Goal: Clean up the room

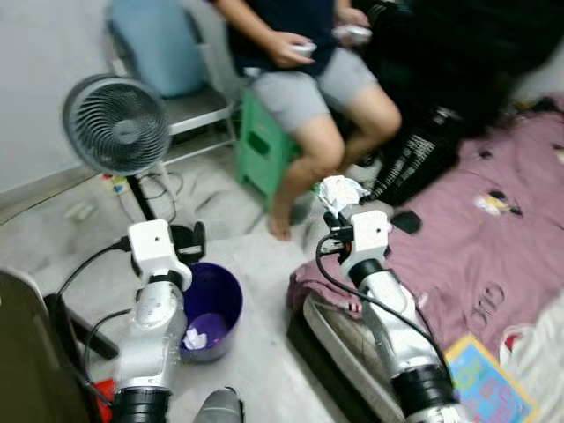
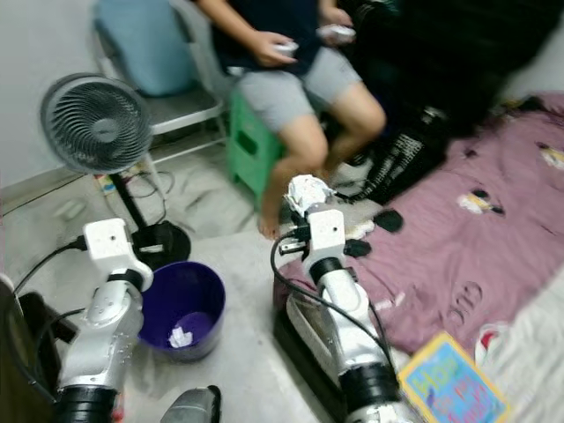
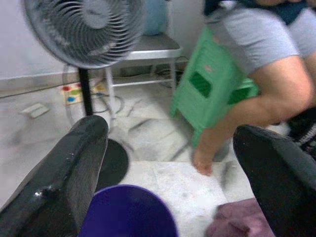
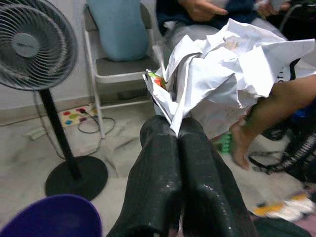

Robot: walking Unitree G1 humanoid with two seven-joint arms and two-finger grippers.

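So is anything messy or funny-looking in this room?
Yes. A book lies on the floor by the purple blanket, which is rumpled on the floor. The right gripper has its jaws shut on crumpled paper, not yet in the purple bin, which already holds a scrap.

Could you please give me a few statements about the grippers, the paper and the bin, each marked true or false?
1. The right gripper is shut on crumpled paper. True.
2. The left gripper holds a bottle. False: its fingers are open with nothing between them.
3. The purple bin has white paper scraps inside. True.
4. The bin stands on the bed. False: it stands on the floor near the fan.
5. A person sits on a green stool. True.
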